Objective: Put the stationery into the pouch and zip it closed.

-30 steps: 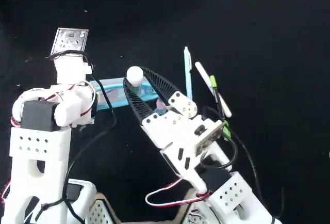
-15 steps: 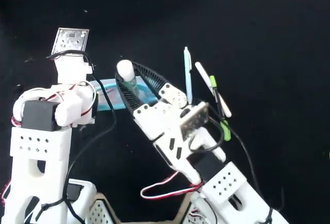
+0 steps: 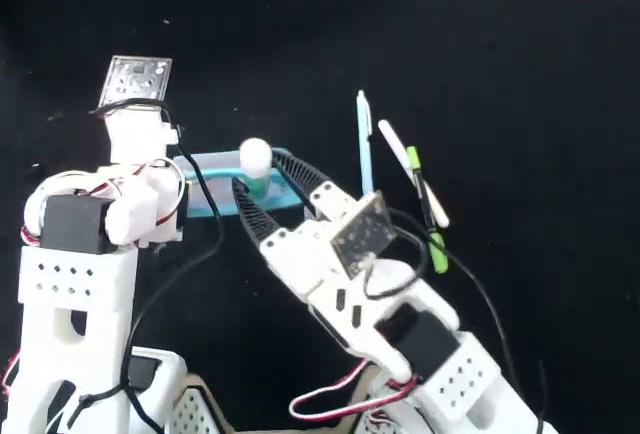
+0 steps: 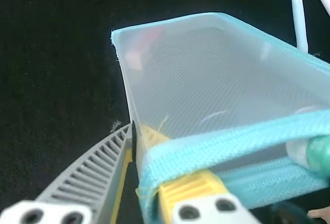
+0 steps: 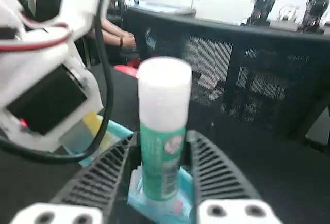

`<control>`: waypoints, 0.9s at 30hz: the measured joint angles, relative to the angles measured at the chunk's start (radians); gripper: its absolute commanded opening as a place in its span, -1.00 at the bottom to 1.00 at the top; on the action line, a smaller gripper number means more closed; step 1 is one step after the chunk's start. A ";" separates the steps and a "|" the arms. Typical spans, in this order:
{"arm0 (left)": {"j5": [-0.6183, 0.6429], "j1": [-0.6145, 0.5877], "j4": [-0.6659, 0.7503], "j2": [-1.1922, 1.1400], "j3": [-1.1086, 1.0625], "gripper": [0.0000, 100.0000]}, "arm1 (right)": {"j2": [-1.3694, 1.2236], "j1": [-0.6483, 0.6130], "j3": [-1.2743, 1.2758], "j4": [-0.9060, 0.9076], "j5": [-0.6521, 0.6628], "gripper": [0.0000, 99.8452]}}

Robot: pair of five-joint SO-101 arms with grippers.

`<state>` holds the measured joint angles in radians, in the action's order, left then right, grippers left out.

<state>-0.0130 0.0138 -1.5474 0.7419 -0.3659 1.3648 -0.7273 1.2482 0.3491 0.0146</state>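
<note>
Holding the glue stick (image 5: 164, 131) upright, my right gripper (image 5: 163, 149) has its jaws closed on the tube's sides, just above the pouch (image 4: 206, 79). The stick's foot is hidden, so I cannot tell if it is inside. My left gripper (image 4: 139, 182) pinches the pouch's zip edge. From above, both arms cover parts of the pouch. The blue pen (image 3: 364, 144), white pen (image 3: 393, 144) and green marker (image 3: 414, 164) lie nearby, the marker's lower end in view beside my right arm.

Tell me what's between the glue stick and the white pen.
In the high view, the light blue pen lies between the glue stick and the white pen; one finger of the right claw gripping the stick crosses that stretch too.
</note>
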 measured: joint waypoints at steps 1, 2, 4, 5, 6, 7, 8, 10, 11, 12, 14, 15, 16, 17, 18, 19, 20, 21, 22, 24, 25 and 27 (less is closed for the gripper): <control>0.000 0.000 0.000 0.000 0.000 -0.94 | 0.017 0.000 0.000 0.003 0.000 -0.95; 0.000 0.000 0.000 0.000 -0.002 -0.94 | 0.032 0.003 0.000 0.005 0.000 -0.94; 0.000 0.000 0.000 0.000 -0.002 -0.94 | 0.057 0.003 0.000 0.005 0.000 -0.94; 0.000 0.000 0.000 0.000 -0.002 -0.94 | 0.066 0.003 0.000 0.005 0.000 -0.94; 0.000 0.000 0.000 0.000 -0.002 -0.94 | 0.072 0.003 0.000 0.005 0.000 -0.94; 0.000 0.000 0.000 0.000 -0.002 -0.94 | 0.075 0.003 0.000 0.005 0.000 -0.94; 0.000 0.000 0.000 0.000 -0.002 -0.94 | 0.077 0.003 0.000 0.005 0.000 -0.94; 0.000 0.000 0.000 0.000 -0.002 -0.94 | 0.078 0.003 0.006 0.003 0.000 -0.94; 0.000 0.000 0.000 0.000 -0.002 -0.94 | 0.078 0.003 0.021 -0.014 0.000 -0.95; 0.000 0.000 0.000 0.000 -0.002 -0.94 | 0.080 0.003 0.044 -0.044 0.000 -0.96; 0.000 0.000 0.000 0.000 -0.002 -0.94 | 0.080 0.003 0.100 -0.124 0.000 -0.98; 0.000 0.000 0.000 0.000 -0.002 -0.94 | 0.080 0.005 0.124 -0.172 0.000 -0.98; 0.000 0.000 0.000 0.000 -0.002 -0.94 | 0.080 0.011 0.143 -0.218 0.000 -0.98; 0.000 0.000 0.000 0.000 -0.002 -0.94 | 0.080 0.018 0.160 -0.261 0.000 -0.98; 0.000 0.000 0.000 0.000 -0.002 -0.94 | 0.080 0.025 0.173 -0.295 0.000 -0.98; 0.000 0.000 0.000 0.000 -0.002 -0.94 | 0.080 0.028 0.186 -0.315 0.000 -0.98; 0.000 0.000 0.000 0.000 -0.002 -0.94 | 0.080 0.031 0.195 -0.328 0.000 -0.98; 0.000 0.000 0.000 0.000 -0.002 -0.94 | 0.080 0.031 0.206 -0.336 0.000 -0.98; 0.000 0.000 0.000 0.000 -0.002 -0.94 | 0.080 0.031 0.216 -0.342 0.000 -0.98; 0.000 0.000 0.000 0.000 -0.002 -0.94 | 0.080 0.031 0.241 -0.348 0.000 -0.97; 0.000 0.000 0.000 0.000 -0.002 -0.94 | 0.080 0.031 0.252 -0.348 0.000 -0.97; 0.000 0.000 0.000 0.000 -0.003 -0.94 | 0.080 0.031 0.269 -0.348 0.000 -0.93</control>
<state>-0.0130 0.0138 -1.5474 0.7419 -0.3690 1.4446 -0.6966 1.5167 0.0008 0.0146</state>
